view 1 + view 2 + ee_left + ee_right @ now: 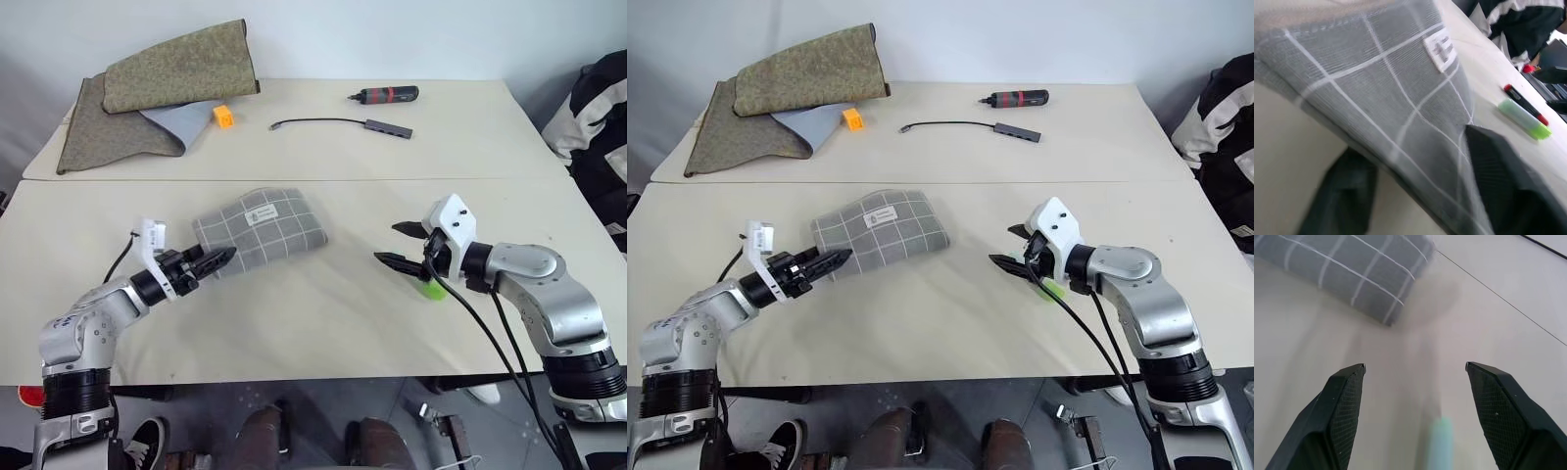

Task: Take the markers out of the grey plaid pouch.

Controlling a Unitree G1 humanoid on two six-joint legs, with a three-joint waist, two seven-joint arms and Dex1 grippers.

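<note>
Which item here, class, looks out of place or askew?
The grey plaid pouch lies skewed on the table, one end between the left gripper's open fingers. The markers, green and red, lie loose on the table beside the open right gripper. Nothing looks spilled or damaged.

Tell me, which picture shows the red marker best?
The left wrist view: the red marker lies in plain sight beside the green marker on the table. In the eye views the right gripper covers that spot.
</note>
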